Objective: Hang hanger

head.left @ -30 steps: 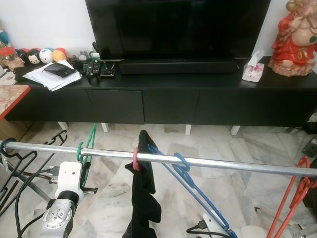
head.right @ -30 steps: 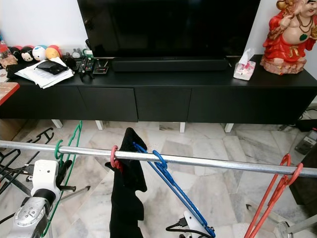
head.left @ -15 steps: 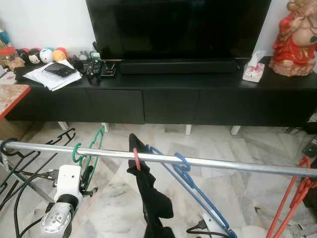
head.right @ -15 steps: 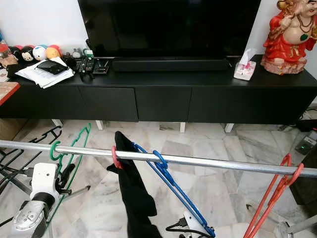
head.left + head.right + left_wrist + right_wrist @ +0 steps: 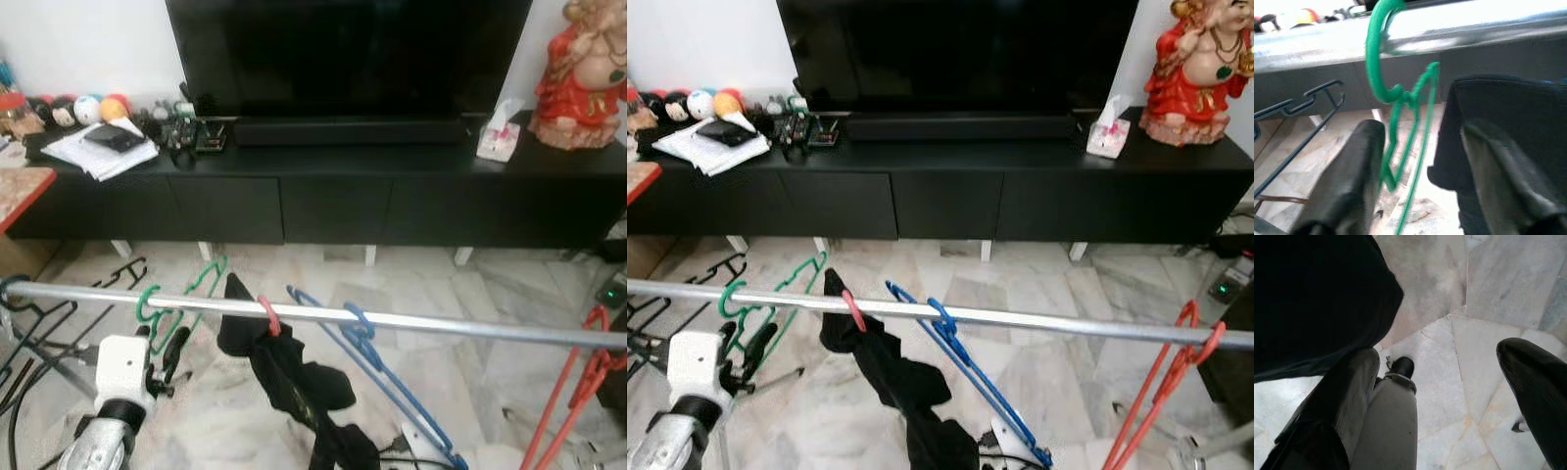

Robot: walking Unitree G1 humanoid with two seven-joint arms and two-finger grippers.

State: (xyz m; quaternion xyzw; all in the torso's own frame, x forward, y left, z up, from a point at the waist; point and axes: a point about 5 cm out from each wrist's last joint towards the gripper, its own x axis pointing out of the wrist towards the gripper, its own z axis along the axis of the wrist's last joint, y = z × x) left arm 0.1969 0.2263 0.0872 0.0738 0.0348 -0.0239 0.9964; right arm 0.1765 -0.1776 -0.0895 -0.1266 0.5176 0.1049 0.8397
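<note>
A green hanger [image 5: 186, 294] has its hook over the silver rail [image 5: 441, 325] near the rail's left end, and its body swings out toward the TV console. My left gripper [image 5: 1418, 132] is just below the rail, open, with the green hanger's neck [image 5: 1400, 98] between its fingers [image 5: 1352, 171] and untouched. To the right a pink hanger [image 5: 266, 315] carries a black garment [image 5: 294, 377] that swings right. My right gripper [image 5: 1440, 396] hangs low and open over the marble floor, beside the black garment [image 5: 1312, 293].
A blue hanger [image 5: 377, 357] and an orange hanger [image 5: 588, 362] hang further right on the rail. Black hangers [image 5: 39, 318] cluster at its left end. Behind stands a black TV console [image 5: 323, 196] with papers [image 5: 98, 152], a tissue box [image 5: 500, 142] and a red statue [image 5: 588, 78].
The green hanger's hook slid a little left on the rail and its body swung outward. The black garment swung to the right. My left arm rose slightly.
</note>
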